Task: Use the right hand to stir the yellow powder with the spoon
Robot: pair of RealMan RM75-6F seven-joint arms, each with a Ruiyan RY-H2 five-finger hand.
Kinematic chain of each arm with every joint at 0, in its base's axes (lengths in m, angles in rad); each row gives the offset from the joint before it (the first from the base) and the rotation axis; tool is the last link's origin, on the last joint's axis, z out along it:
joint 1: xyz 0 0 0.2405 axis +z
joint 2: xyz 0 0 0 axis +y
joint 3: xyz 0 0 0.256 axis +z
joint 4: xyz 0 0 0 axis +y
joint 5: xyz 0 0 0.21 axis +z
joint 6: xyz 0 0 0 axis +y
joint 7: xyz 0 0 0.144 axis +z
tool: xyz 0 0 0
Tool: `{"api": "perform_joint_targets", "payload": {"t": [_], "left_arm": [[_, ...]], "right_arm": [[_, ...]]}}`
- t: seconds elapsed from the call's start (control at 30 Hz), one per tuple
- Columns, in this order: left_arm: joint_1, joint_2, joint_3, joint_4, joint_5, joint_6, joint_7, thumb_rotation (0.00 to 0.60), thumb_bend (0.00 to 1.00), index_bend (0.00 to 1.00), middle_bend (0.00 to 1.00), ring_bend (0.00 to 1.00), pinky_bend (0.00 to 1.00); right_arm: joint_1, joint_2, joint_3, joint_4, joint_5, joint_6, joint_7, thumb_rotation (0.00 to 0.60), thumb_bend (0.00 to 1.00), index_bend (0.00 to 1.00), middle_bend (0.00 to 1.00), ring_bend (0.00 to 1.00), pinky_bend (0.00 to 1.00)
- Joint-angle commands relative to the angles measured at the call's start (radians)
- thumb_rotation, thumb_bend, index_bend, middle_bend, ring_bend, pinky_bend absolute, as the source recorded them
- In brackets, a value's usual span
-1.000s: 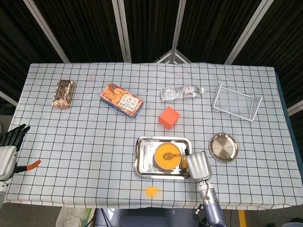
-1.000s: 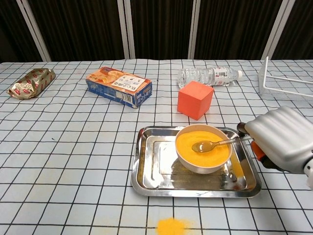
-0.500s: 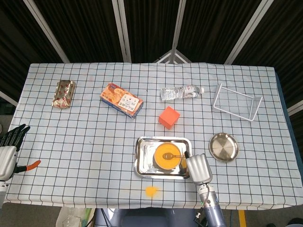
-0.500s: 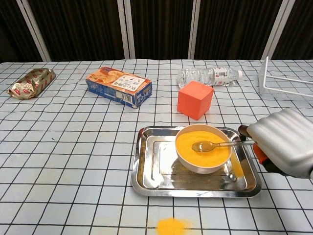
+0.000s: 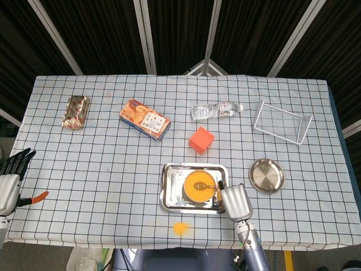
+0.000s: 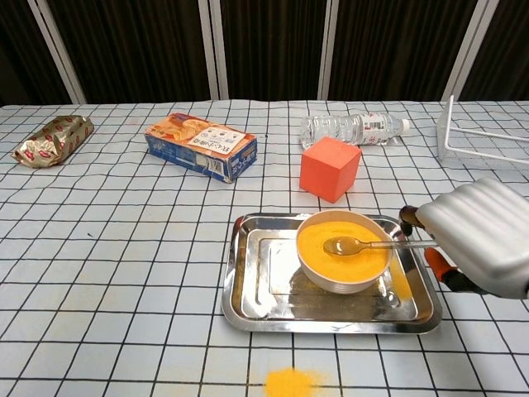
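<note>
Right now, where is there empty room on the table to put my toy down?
Bare cloth lies left of the tray, below the biscuit box. It is crowded around the bowl, where the right hand holds the spoon.

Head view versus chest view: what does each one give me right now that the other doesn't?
Only the head view shows the left hand at the table's left edge, holding nothing, the round steel plate, and the whole wire rack.

Only the chest view shows the spoon bowl resting on the yellow powder from the side, and powder spilled inside the tray.

Both show the right hand gripping the spoon handle, the orange cube, the bottle and the powder spill in front of the tray.
</note>
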Motion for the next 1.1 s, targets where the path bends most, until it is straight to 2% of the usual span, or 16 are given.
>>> {"api": "perform_joint_targets", "payload": {"t": [0.03,0.3,0.47,0.63,0.77,0.93,1.1], "left_arm": [[0.0,0.0,0.0,0.0,0.0,0.0,0.0,0.6,0.0,0.0,0.0,0.0,0.0],[-0.001,-0.001,0.0,0.0,-0.003,-0.003,0.002,0.6,0.0,0.0,0.0,0.0,0.0],[-0.001,-0.001,-0.001,0.0,-0.004,-0.003,0.002,0.6,0.0,0.0,0.0,0.0,0.0],[-0.001,0.0,0.0,-0.001,-0.001,-0.002,0.002,0.6,0.0,0.0,0.0,0.0,0.0],[-0.001,0.001,0.0,-0.001,0.0,-0.001,-0.001,0.6,0.0,0.0,0.0,0.0,0.0],[-0.001,0.001,0.001,0.0,0.003,-0.001,-0.003,0.6,0.0,0.0,0.0,0.0,0.0],[0.0,0.003,0.002,-0.002,0.006,0.001,-0.006,0.6,0.0,0.0,0.0,0.0,0.0]], "right_arm": [[0.001,0.001,0.009,-0.002,0.002,-0.002,0.009,0.6,0.59,0.38,0.97,0.98,0.81],[0.009,0.009,0.031,-0.032,0.027,-0.016,0.004,0.6,0.56,0.38,0.97,0.98,0.81],[0.01,0.011,0.042,-0.052,0.051,-0.015,-0.035,0.6,0.46,0.37,0.97,0.98,0.81],[0.011,0.01,0.05,-0.071,0.063,-0.002,-0.074,0.6,0.39,0.18,0.97,0.98,0.81],[0.016,0.022,0.063,-0.109,0.06,0.015,-0.109,0.6,0.36,0.18,0.97,0.98,0.81],[0.022,0.049,0.073,-0.164,0.061,0.025,-0.14,0.6,0.32,0.26,0.97,0.98,0.81],[0.026,0.063,0.083,-0.211,0.092,0.03,-0.175,0.6,0.32,0.45,0.97,0.98,0.81]]}}
